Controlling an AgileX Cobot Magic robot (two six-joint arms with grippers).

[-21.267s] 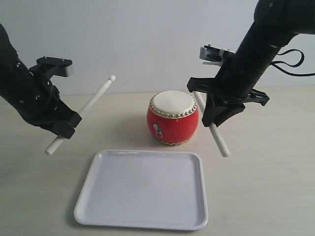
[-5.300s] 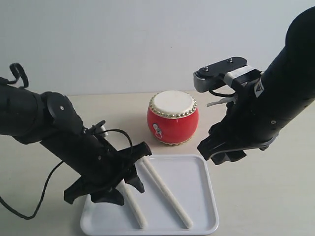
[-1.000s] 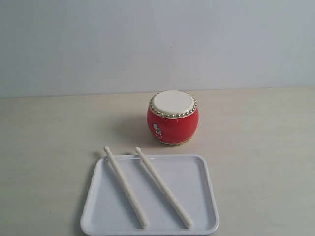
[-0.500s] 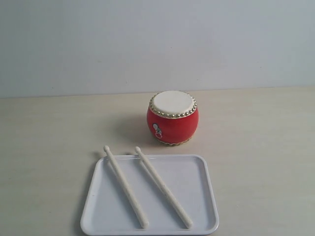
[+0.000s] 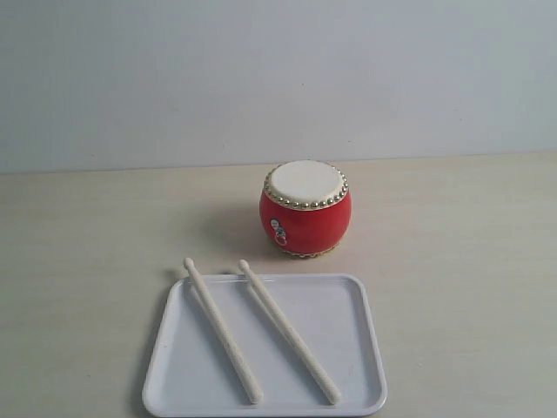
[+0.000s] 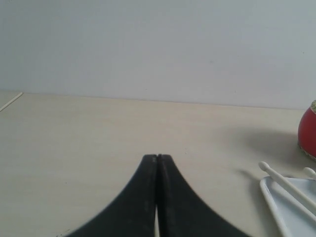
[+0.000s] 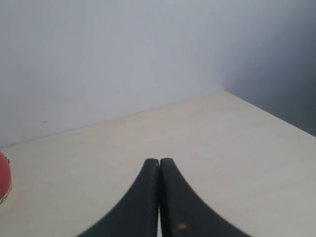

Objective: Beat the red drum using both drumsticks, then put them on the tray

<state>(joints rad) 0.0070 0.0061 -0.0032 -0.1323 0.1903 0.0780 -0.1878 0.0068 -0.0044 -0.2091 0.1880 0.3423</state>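
Note:
The red drum (image 5: 305,209) stands upright on the table behind the white tray (image 5: 357,331). Both cream drumsticks lie side by side in the tray, one (image 5: 222,331) on its left half, the other (image 5: 288,332) near its middle, their rounded tips poking over the far rim. Neither arm shows in the exterior view. My left gripper (image 6: 157,157) is shut with nothing in it, well above bare table; the drum's edge (image 6: 310,133), the tray's corner (image 6: 276,197) and a stick tip (image 6: 265,167) show at one side. My right gripper (image 7: 159,160) is shut and empty, with the drum's edge (image 7: 4,177) off to one side.
A pale wooden table (image 5: 452,244) runs back to a plain light wall (image 5: 278,78). In the right wrist view the table's corner meets a darker wall (image 7: 276,74).
Nothing on the table has moved in the last second. Longer ago both arms held the drumsticks by the drum, then laid them in the tray and drew back out of the exterior view.

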